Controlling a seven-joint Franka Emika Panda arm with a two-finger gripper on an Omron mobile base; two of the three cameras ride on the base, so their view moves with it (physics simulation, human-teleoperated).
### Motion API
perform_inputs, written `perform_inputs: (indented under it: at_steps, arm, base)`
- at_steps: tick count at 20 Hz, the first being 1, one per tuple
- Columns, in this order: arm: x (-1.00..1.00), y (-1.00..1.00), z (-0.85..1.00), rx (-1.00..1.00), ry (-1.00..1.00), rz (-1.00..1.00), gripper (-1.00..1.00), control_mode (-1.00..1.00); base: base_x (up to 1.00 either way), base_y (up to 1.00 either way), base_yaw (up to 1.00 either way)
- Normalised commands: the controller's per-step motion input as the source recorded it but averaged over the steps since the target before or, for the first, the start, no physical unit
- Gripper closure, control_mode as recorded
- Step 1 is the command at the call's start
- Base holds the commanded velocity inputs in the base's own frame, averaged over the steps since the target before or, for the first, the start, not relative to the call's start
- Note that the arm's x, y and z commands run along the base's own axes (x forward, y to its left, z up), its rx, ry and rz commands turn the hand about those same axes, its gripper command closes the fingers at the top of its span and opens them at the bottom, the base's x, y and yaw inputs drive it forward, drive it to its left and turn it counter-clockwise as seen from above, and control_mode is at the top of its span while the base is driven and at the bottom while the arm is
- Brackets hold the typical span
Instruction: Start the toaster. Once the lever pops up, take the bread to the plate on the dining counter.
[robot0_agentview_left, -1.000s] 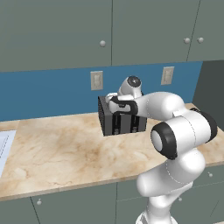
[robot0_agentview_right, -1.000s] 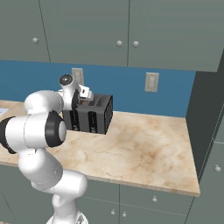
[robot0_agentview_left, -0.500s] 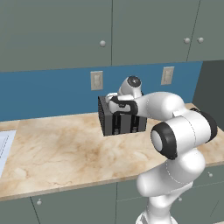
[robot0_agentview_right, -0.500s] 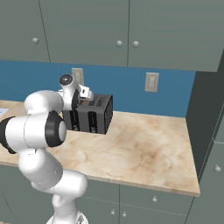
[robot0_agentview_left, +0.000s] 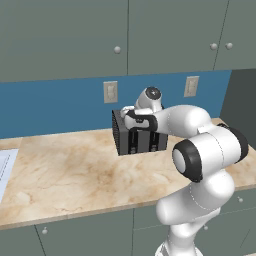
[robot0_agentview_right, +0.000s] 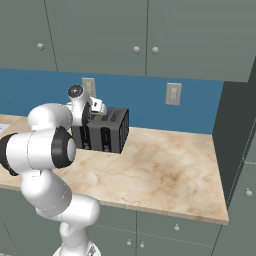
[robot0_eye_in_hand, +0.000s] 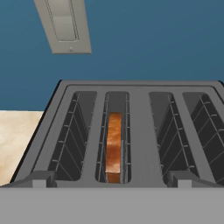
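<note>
The dark grey toaster stands on the marble counter against the blue wall. My gripper hovers over its front top edge, open, with nothing between the fingers. In the hand view I look down into the toaster's top slots. The bread, an orange-tan slice with a brown crust, stands on edge in the second slot from the left. My gripper sits just above that slot, its fingertips spread wide to either side. The plate and the dining counter are out of view.
Two light switches sit on the blue backsplash behind the toaster. Grey-green upper cabinets hang overhead. A tall dark panel closes the counter's right end. A white sheet lies at the counter's left edge.
</note>
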Motion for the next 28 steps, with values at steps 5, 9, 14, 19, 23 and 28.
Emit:
perform_inputs:
  at_steps: [5,9,14,19,23,28]
  arm:
    - [0.0,0.0,0.0,0.0,0.0,0.0,-1.0,-1.0]
    - [0.0,0.0,0.0,0.0,0.0,0.0,-1.0,-1.0]
    - [0.0,0.0,0.0,0.0,0.0,0.0,-1.0,-1.0]
    - [0.0,0.0,0.0,0.0,0.0,0.0,-1.0,-1.0]
    - [0.0,0.0,0.0,0.0,0.0,0.0,-1.0,-1.0]
    - [0.0,0.0,0.0,0.0,0.0,0.0,-1.0,-1.0]
  base:
    - [0.0,0.0,0.0]
    - [0.0,0.0,0.0]
    - [0.0,0.0,0.0]
    - [0.0,0.0,0.0]
    - [0.0,0.0,0.0]
    - [0.0,0.0,0.0]
